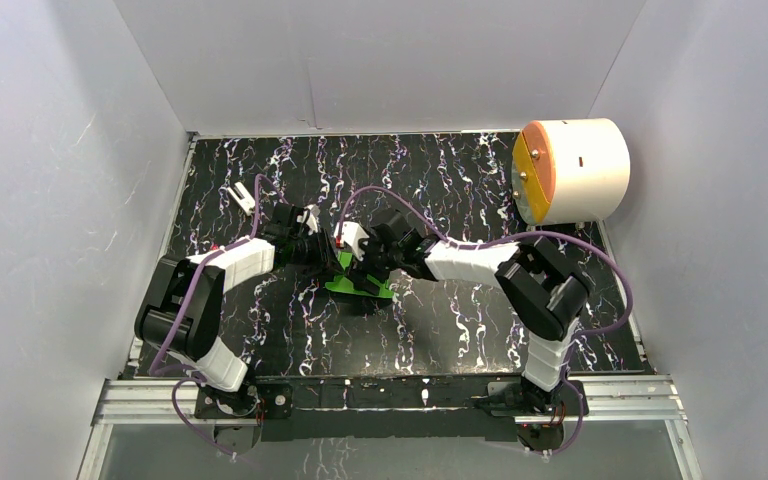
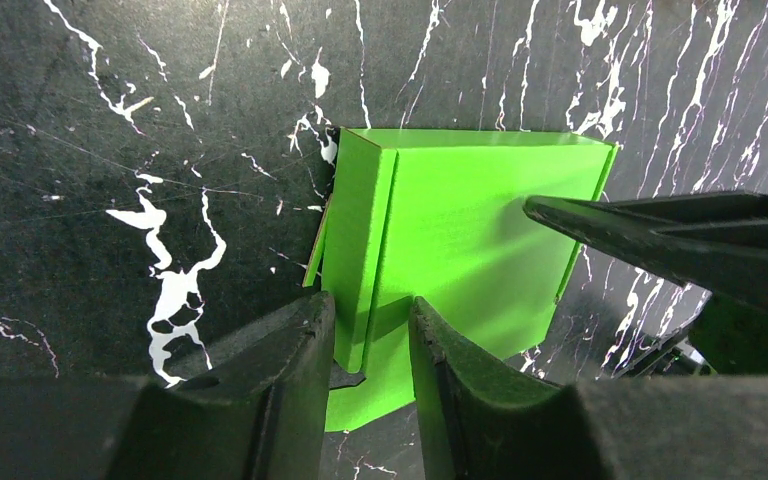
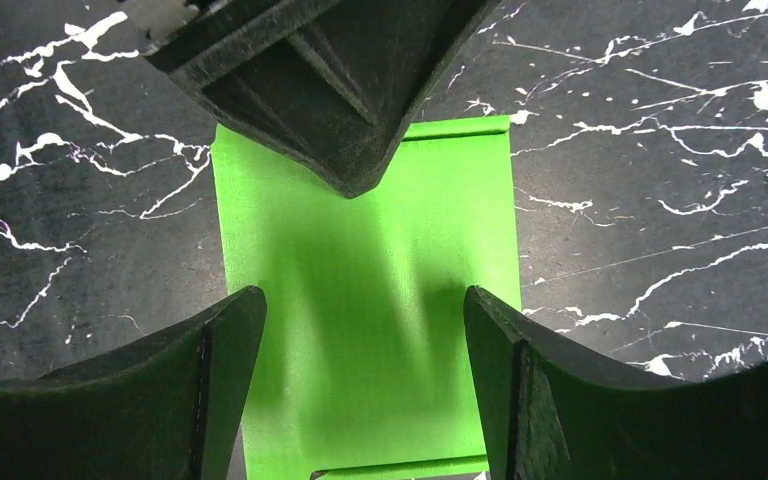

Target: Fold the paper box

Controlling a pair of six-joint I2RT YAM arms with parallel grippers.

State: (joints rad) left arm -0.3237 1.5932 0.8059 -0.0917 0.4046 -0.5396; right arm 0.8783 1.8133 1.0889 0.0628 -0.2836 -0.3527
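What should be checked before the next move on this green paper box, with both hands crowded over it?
1. Left hand holding the paper box: not yet, its fingers are part open around a raised side wall.
2. Right hand free of the card: ok, jaws wide open above the top panel, gripping nothing.
3. Room between the two hands: not ok, they nearly meet over the box.
4. Box resting flat on the table: cannot tell, the hands hide its near edge.
5. All flaps tucked in: cannot tell from these views.
6. White cylinder out of the way: ok, it sits at the far right corner.
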